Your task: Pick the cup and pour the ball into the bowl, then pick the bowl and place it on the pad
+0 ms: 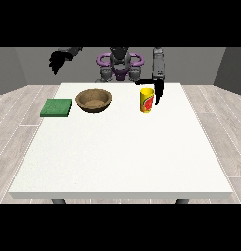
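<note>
cup (147, 100): standing upright on the tabletop (122, 157), yellow with a red mark; ball not visible from this angle, presumably sitting inside.
handling: likely light, rigid, smooth-walled, so probably slippery; tipping easily if nudged at the rim.
grasp spot: taking it mid-wall from the side, below the rim, keeping it upright until over the bowl.
hand at the view's right (157, 93): hanging just beside the cup on its right, fingers pointing down, thumb sticking out over the cup's rim; spread, not closing on anything; contact with the cup unclear.
hand at the view's left (57, 61): raised well left of the cup, past the tabletop's far edge, fingers drooping relaxed, holding nothing.
bowl (94, 100): brown, sitting left of the cup; probably stiff and heavier, rim pinch looking best.
pad (57, 107): green, flat, lying further left of the cup, beyond the bowl.
</note>
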Robot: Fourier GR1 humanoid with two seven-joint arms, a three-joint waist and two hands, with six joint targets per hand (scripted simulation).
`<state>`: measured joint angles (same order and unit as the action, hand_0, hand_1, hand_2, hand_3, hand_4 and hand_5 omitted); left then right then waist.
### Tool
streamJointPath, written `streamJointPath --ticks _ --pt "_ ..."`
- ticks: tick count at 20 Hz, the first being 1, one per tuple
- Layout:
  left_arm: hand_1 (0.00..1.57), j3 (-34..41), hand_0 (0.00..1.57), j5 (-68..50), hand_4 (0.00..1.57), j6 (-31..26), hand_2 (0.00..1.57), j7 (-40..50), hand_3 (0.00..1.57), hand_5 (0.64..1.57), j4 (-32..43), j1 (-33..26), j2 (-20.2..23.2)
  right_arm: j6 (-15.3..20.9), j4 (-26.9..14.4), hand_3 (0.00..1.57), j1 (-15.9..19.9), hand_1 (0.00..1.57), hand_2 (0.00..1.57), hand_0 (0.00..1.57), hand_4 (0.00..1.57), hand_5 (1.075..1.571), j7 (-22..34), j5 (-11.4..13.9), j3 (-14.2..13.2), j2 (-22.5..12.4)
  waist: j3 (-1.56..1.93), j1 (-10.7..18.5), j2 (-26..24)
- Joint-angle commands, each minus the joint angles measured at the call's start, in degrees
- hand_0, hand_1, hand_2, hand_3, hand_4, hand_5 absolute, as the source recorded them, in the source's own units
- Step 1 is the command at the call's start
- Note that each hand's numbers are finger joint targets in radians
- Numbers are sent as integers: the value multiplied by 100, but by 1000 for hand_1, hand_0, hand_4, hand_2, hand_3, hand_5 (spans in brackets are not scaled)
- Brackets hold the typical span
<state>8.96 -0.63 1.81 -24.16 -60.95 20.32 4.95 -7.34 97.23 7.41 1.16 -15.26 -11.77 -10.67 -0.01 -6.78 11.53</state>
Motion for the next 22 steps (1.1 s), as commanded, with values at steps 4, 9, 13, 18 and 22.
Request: streamJointPath --ticks 4,9,13,18,22 --pt "0 294 0 -121 211 -27 0 -596 0 1435 1099 615 153 -339 -637 0 268 0 0 0 673 1563 -362 -228 -476 -356 0 -42 181" --pt "698 505 698 -52 1006 373 639 -1171 0 1553 1852 696 147 -733 -373 0 40 0 0 0 679 1569 -467 -301 -360 -459 -1 -413 289" --pt "1252 447 1252 446 1328 975 1571 -1798 1571 1491 2187 645 386 -724 -68 158 320 0 0 0 648 1569 -32 -749 -526 -571 -3 -673 585" --pt "1286 422 1286 528 1391 1333 1571 -1250 1571 1447 2471 1214 404 -824 -357 149 430 0 0 0 631 1565 230 -998 -853 -905 0 -623 318" --pt "1267 -140 1267 1120 1401 1782 1571 -617 1571 1432 2268 1165 271 -925 -1126 293 484 0 0 0 636 1567 400 -1147 -1162 -1192 8 -298 -354"
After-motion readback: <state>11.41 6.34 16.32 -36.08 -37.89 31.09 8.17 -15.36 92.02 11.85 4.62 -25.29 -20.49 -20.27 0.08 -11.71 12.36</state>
